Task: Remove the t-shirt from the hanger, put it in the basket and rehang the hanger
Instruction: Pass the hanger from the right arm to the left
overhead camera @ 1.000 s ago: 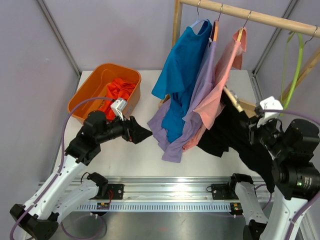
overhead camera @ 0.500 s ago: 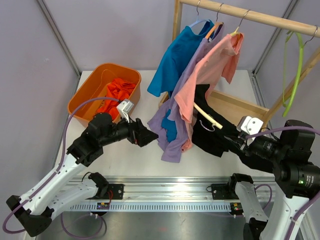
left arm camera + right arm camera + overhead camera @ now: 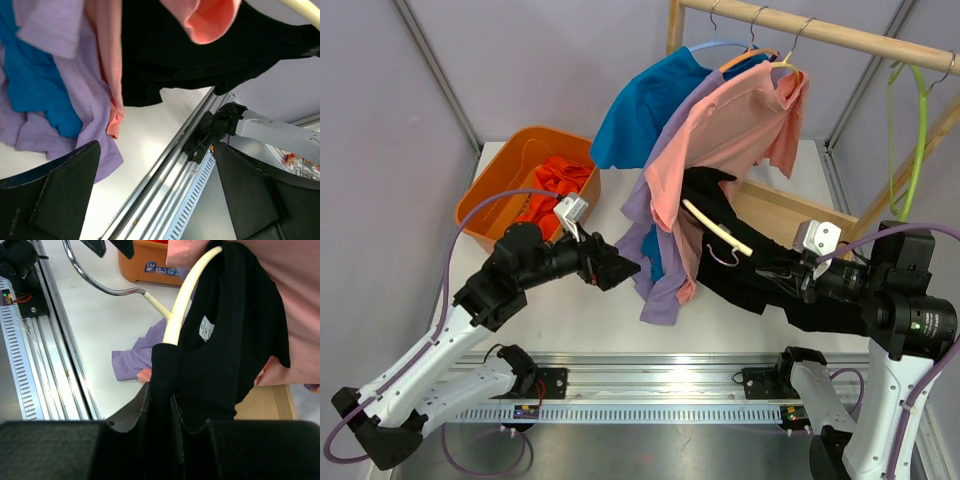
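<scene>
- In the top view the black t-shirt (image 3: 745, 275) is stretched across the centre right of the frame, from the hanging clothes down to the right arm.
- The right gripper (image 3: 160, 407) is clamped on a fold of the black cloth; in its wrist view the fabric runs straight down between the closed fingers at the bottom centre.
- The cream hanger (image 3: 716, 226) sits slantwise in the shirt's neck, one arm poking out of the collar. Its metal hook (image 3: 102, 286) hangs free over the table (image 3: 570, 315), well below the wooden rail (image 3: 820, 32).
- A white label shows inside the collar in the right wrist view.
- The left gripper (image 3: 622, 268) is at centre left, just beside the hem of the purple t-shirt (image 3: 658, 300). Its jaws are spread wide with nothing between them.
- The pink t-shirt (image 3: 720, 125), the purple one and the blue t-shirt (image 3: 638, 110) hang from the rail at top centre, swung out to the left.
- An orange basket (image 3: 480, 208) with red cloth in it stands at the left.
- A green hanger (image 3: 893, 130) hangs at the upper right.
</scene>
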Robot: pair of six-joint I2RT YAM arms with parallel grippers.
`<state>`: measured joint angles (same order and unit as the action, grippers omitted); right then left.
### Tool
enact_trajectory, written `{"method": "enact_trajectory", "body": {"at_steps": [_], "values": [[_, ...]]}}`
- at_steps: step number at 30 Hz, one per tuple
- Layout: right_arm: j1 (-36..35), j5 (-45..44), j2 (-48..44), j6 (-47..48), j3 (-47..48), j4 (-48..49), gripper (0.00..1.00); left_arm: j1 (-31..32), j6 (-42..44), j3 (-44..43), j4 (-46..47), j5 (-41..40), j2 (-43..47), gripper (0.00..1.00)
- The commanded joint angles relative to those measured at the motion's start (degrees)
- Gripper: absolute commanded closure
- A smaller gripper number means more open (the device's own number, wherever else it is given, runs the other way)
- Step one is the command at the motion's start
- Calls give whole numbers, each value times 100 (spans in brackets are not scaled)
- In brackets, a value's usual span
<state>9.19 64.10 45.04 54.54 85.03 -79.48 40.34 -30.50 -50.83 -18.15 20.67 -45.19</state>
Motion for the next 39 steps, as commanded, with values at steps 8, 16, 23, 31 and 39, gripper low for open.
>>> {"method": "enact_trajectory", "body": {"at_steps": [8,16,23,31,39], "values": [[-49,2080,401,-169,795,-1098,100,211,-44,-1059,1349,149,-1008,1],[-58,2564,40,-2809,839,1322,100,211,124,-1931,1076,-1450,-1308,5],[-49,2510,-117,-3237,374,1820,100,124,-96,-2046,874,-2401,-1432,27],[-49,2661,-347,-6322,-628,5160,100,80,931,-1308,841,-617,-176,2],[-417,2327,934,-6824,-479,5627,100,80,660,-762,277,-607,600,1]]}}
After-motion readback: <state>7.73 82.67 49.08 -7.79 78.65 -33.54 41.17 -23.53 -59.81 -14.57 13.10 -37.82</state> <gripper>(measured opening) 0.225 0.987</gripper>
